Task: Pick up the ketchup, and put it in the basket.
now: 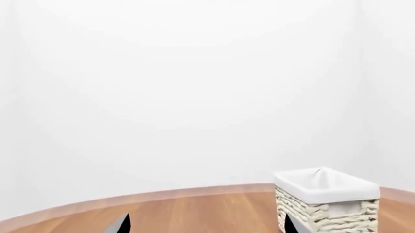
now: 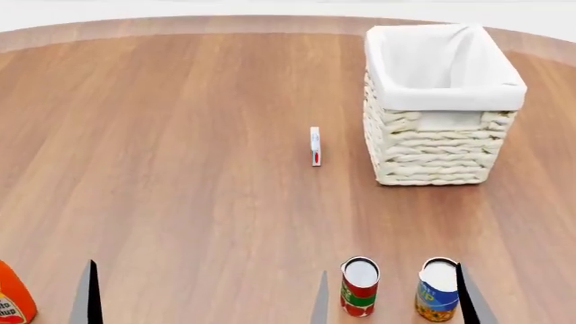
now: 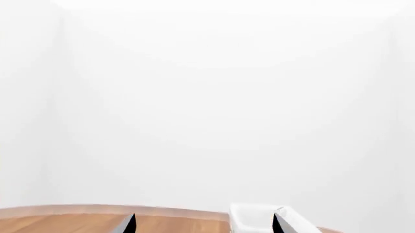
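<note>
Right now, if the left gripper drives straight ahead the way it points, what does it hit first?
Probably nothing soon. In its wrist view the left gripper looks out low over bare table, with the basket off to one side of the line. The ketchup isn't ahead either. Depth is unclear.

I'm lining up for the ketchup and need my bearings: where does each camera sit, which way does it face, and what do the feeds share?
Head view: high on the robot, facing forward and down over the wooden table; shows ketchup, two cans, a small box, and fingertips of both tools.
Left wrist view: near the left tool, facing level across the table at the white wall; only dark fingertips show.
Right wrist view: near the right tool, likewise level; fingertips only.
Shared: all three see the basket.
</note>
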Controlling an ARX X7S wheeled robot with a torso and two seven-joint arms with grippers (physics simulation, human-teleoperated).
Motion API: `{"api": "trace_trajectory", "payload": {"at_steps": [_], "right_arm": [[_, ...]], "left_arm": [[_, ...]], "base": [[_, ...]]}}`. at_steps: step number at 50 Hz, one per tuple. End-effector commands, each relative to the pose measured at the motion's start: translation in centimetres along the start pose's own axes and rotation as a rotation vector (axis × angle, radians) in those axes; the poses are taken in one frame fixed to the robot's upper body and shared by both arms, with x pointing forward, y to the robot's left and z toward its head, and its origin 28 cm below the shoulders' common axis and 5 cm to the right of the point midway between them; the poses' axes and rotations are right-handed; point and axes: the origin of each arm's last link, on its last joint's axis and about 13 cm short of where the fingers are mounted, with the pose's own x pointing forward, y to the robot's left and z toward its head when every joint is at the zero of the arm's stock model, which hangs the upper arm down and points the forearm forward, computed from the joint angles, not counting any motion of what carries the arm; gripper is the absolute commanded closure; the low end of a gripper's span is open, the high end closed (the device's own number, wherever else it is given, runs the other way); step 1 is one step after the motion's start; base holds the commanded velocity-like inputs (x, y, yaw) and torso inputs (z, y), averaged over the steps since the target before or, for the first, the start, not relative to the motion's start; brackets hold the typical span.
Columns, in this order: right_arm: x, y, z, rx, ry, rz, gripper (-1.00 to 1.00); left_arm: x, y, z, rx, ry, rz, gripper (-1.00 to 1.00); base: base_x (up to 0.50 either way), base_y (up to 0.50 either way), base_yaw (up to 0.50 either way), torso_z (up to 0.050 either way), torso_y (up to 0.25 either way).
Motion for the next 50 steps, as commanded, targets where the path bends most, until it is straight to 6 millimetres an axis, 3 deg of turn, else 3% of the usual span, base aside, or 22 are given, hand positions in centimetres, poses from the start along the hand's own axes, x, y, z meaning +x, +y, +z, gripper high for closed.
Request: {"api": "trace_trajectory", "payload": {"at_steps": [1,46,50], "right_arm": [[0.16,-0.22,0.14,-0.003,-0.022,-0.008,-1.0],[0.16,-0.03,0.04,0.01,0.009,0.001,-1.0],[0.06,0.02,0.24,0.022,-0.006,0.011,-1.0]], "left_arm": [[0.14,0.21,0.28,0.005,-0.04,0.011,-1.0],[0.02,0.14,0.2,-0.003,-0.03,-0.003,-1.0],[0.05,0.19,0.2,-0.003,-0.03,-0.002,-1.0]], "base": [[0.5,0.0,0.0,0.0,0.0],[0.5,0.0,0.0,0.0,0.001],[0.06,0.0,0.0,0.0,0.0]]}}
